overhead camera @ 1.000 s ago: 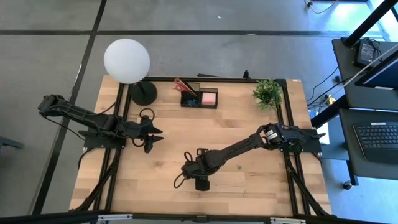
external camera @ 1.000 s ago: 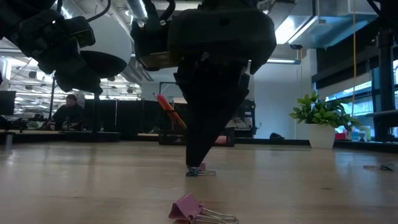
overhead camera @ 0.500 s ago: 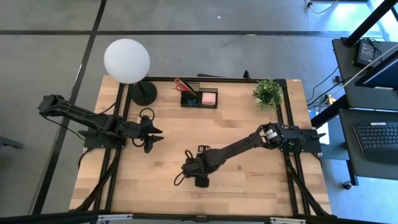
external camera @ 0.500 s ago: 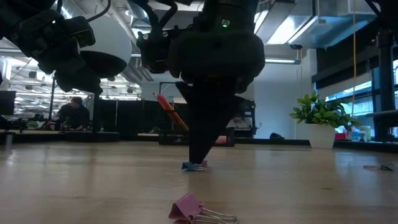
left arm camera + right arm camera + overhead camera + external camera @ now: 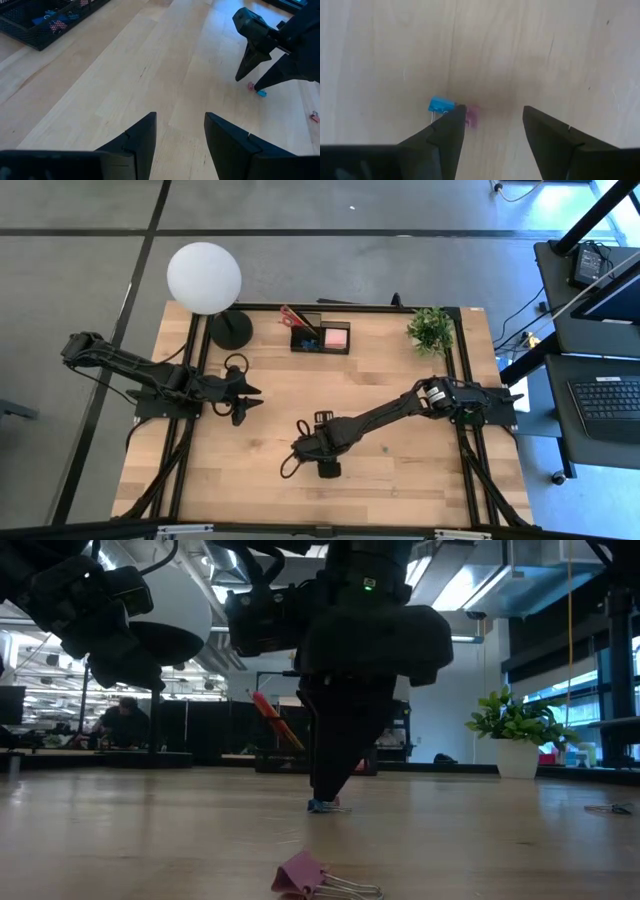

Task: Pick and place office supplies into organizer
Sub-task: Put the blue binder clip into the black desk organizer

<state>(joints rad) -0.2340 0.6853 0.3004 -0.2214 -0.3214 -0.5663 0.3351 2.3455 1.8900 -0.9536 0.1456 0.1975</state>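
Observation:
Two tiny binder clips lie side by side on the wooden table, a blue clip (image 5: 441, 105) and a pink clip (image 5: 471, 116). My right gripper (image 5: 492, 111) stands open over them, pointing down. The pink clip lies between its fingers, and the blue one lies just outside one fingertip (image 5: 456, 114). In the low view the gripper (image 5: 327, 792) reaches down to the clips (image 5: 322, 806). A larger pink binder clip (image 5: 305, 875) lies nearer the front edge. The black organizer (image 5: 320, 337) stands at the far edge, holding red scissors (image 5: 291, 314) and a pink pad (image 5: 336, 337). My left gripper (image 5: 252, 397) waits open at the left. My right gripper comes at the clips from above, pointing down. One fingertip stands right at the blue clip's end (image 5: 451, 106), and the pink clip lies beside that finger's inner side. Whether the finger touches either clip, I cannot tell. Both clips lie flat on the table.
A round black lamp base (image 5: 230, 330) with a white globe (image 5: 204, 277) stands at the far left. A small green plant (image 5: 431, 330) stands at the far right. Another small clip (image 5: 612, 808) lies to the right. Bare wood lies between the clips and the organizer.
My right gripper has rolled about its own pointing line and tipped slightly while staying over the two small clips. Its tips have shifted a little toward the table's right edge. The clips below it have shifted a little on the table.

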